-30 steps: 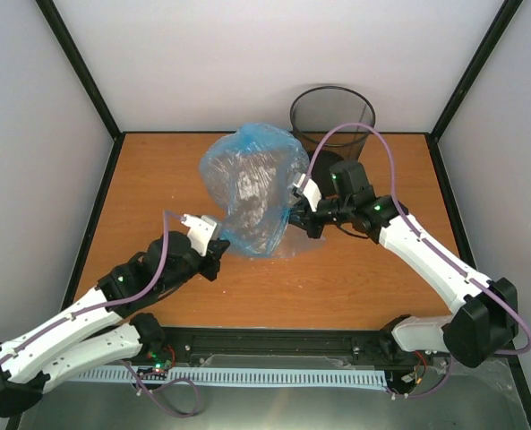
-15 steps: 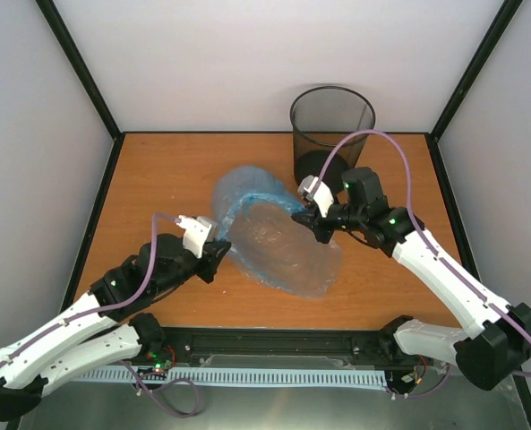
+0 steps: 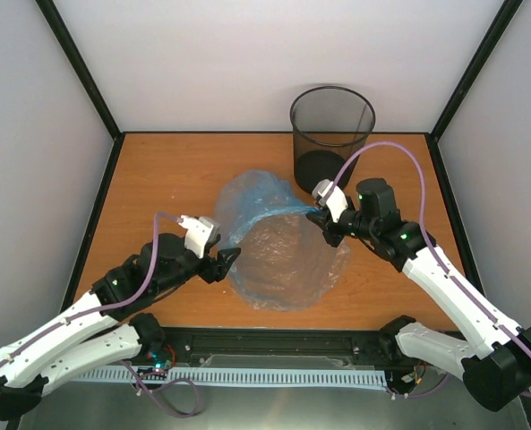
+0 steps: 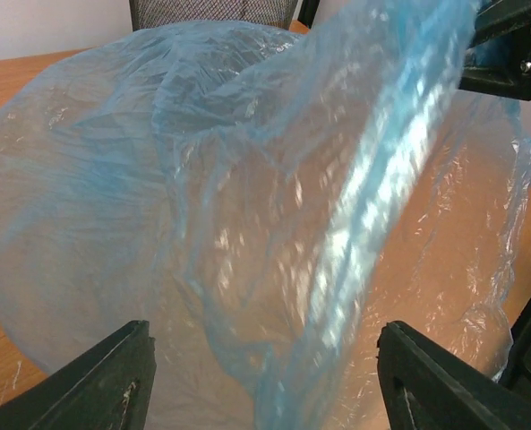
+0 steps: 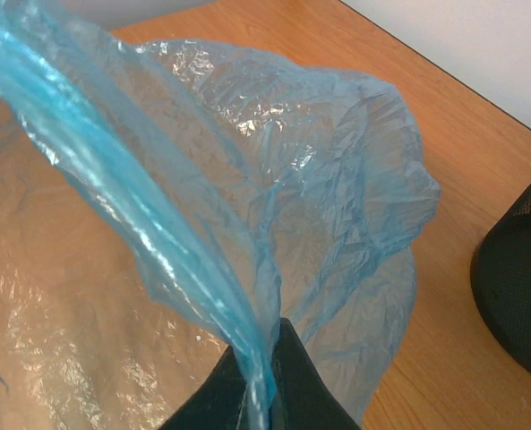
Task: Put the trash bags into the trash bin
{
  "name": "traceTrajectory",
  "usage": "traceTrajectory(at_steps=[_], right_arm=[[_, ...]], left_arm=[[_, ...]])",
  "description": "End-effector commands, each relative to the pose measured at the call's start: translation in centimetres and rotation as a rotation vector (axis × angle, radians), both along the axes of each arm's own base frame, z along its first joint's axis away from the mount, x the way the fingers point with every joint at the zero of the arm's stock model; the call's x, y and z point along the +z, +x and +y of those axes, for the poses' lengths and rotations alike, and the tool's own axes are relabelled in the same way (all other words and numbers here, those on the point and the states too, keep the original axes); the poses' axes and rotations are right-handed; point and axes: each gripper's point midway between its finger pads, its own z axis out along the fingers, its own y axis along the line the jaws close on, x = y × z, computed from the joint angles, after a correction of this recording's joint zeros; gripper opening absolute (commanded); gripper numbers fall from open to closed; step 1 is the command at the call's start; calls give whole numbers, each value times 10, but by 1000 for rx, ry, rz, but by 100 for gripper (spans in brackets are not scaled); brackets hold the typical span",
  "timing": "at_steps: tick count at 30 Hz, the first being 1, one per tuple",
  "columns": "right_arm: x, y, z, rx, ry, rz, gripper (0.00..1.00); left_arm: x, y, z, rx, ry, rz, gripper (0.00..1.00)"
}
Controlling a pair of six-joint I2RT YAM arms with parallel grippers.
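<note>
Step in hand: bag gathered, not yet binned.
Trash bag point(image 3: 278, 246): hung from the right gripper over mid-table, well short of the trash bin point(image 3: 333, 134) at the far edge.
Right gripper point(image 3: 322, 215): fingers clamped on a bunched blue edge.
Left gripper point(image 3: 225, 262): fingers apart — film hung between them, ungripped.
Next move, by judgement — a regrasp with the left gripper.

The trash bag point(image 3: 278, 251) hangs above the worktop point(image 3: 158, 179) from the right hand point(image 3: 324, 218); the trash bin point(image 3: 331, 134) stands behind.
</note>
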Motion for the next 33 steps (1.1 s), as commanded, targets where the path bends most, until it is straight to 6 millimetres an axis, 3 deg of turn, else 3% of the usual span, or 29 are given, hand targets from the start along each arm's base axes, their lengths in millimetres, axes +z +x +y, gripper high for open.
traceTrajectory(at_steps=[1,7,14,17,19,20,21,23,25,28,31,33], right_arm=[[7,-3,6,45,35,-26,3],[19,-3,13,52,84,21,3],[9,0,13,45,63,34,3],[10,-1,12,50,65,29,3],[11,-3,13,62,68,32,4],[12,-6,14,77,68,36,11],[16,-10,16,102,67,36,26],[23,-17,18,142,64,58,52],[36,-24,19,173,60,71,68],[62,-28,17,184,61,45,81],[89,-25,15,169,59,3,90],[101,-11,11,113,34,-34,93]], left_arm=[[9,2,0,14,-38,-15,70],[-2,11,-17,77,-48,41,73],[-13,21,-17,205,85,5,74],[-4,24,-13,233,76,-15,60],[4,26,-9,248,72,-32,38],[7,26,-6,255,76,-40,23],[13,27,-4,263,77,-49,12],[18,27,0,267,96,-62,1],[20,26,4,264,121,-65,1],[15,18,9,236,151,-45,1],[10,14,21,252,141,-51,1],[9,11,28,258,109,-67,1]])
